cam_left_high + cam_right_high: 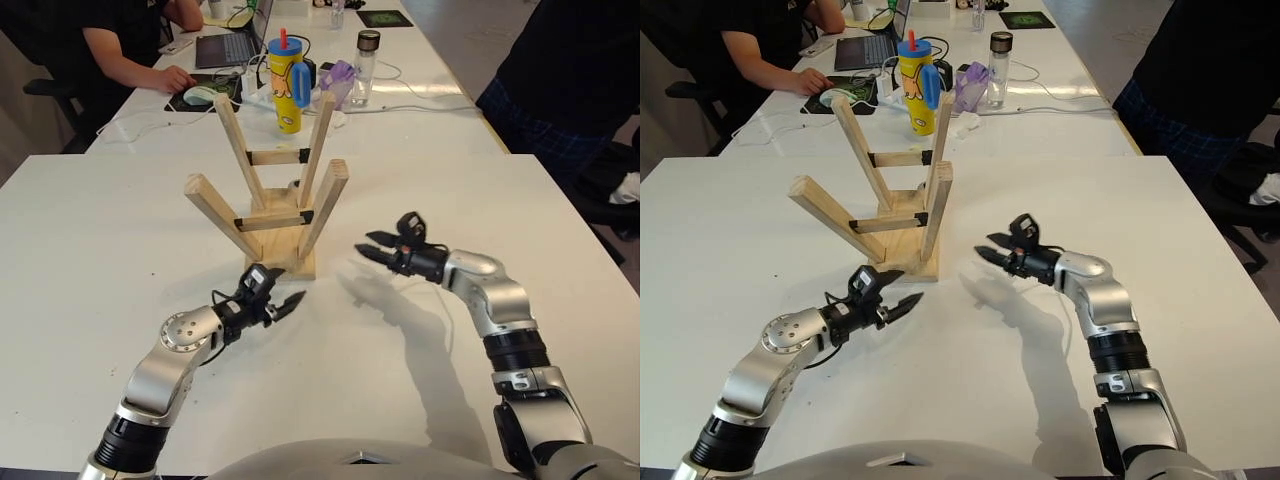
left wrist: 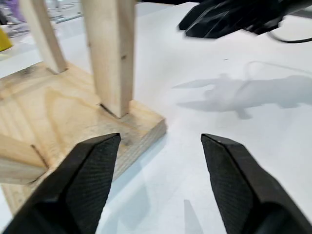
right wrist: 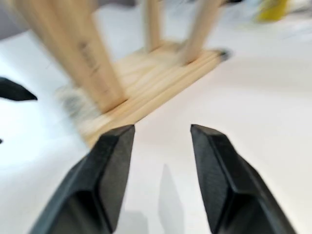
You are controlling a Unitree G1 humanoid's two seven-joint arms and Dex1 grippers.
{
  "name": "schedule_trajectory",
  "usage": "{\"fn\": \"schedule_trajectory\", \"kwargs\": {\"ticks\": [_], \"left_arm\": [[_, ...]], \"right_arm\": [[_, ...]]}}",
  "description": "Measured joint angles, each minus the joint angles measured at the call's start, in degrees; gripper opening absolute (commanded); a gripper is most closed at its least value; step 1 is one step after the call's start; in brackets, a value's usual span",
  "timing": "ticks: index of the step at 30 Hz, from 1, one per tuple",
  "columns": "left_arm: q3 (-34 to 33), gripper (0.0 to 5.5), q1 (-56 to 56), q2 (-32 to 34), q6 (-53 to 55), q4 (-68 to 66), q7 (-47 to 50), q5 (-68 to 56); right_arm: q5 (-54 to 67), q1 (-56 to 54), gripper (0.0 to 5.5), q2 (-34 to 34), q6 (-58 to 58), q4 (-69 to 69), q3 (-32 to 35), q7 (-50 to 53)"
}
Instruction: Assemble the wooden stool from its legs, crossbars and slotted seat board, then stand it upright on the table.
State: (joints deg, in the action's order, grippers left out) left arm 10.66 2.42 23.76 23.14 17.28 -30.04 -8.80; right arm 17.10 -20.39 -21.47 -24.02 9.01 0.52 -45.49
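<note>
The wooden stool (image 1: 270, 195) stands upside down in the middle of the white table (image 1: 90, 260), its seat board (image 1: 283, 255) flat on the surface and its legs pointing up, joined by crossbars (image 1: 275, 157). My left gripper (image 1: 288, 301) is open, just in front of the seat board's near corner (image 2: 146, 129), holding nothing. To the right of the board my right gripper (image 1: 368, 247) is open too, a short gap away from it and empty. The right wrist view has the seat board (image 3: 161, 83) beyond its open fingers (image 3: 109, 161).
A second table behind carries a yellow cup (image 1: 286, 82), a clear bottle (image 1: 364, 62), a laptop (image 1: 235, 40) and cables. A person's hand (image 1: 170, 78) rests there. Another person stands at the far right (image 1: 570, 70). Open tabletop lies around the stool.
</note>
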Motion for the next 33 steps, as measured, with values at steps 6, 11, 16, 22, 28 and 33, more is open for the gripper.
{"fn": "schedule_trajectory", "kwargs": {"ticks": [6,11,16,22,28,33], "left_arm": [[-0.4,1.91,-2.4,-3.0,-3.5,-8.7,6.3,5.1],[1.2,1.91,-3.3,-2.7,-3.5,-10.3,6.1,7.3],[2.2,1.91,-4.2,-2.1,-2.6,-10.6,5.0,8.3],[3.1,1.91,-5.1,-1.9,-2.1,-11.6,4.6,9.0],[3.3,1.91,-6.3,-2.6,-2.5,-12.3,4.5,9.0],[3.2,1.91,-7.8,-3.9,-1.2,-15.0,5.1,9.1]], "right_arm": [[7.8,-4.4,0.64,3.6,0.6,-5.7,5.4,2.8],[15.6,-13.3,0.01,6.7,-2.9,-11.7,7.1,5.8],[24.3,-26.6,0.01,9.3,-4.7,-15.6,12.0,14.0],[34.8,-35.8,0.01,14.4,-7.8,-18.7,14.2,24.4],[22.7,-21.0,0.01,16.6,-14.5,-13.1,-4.0,31.8],[23.0,-20.3,0.01,18.1,-13.2,-13.7,-2.1,32.2]]}}
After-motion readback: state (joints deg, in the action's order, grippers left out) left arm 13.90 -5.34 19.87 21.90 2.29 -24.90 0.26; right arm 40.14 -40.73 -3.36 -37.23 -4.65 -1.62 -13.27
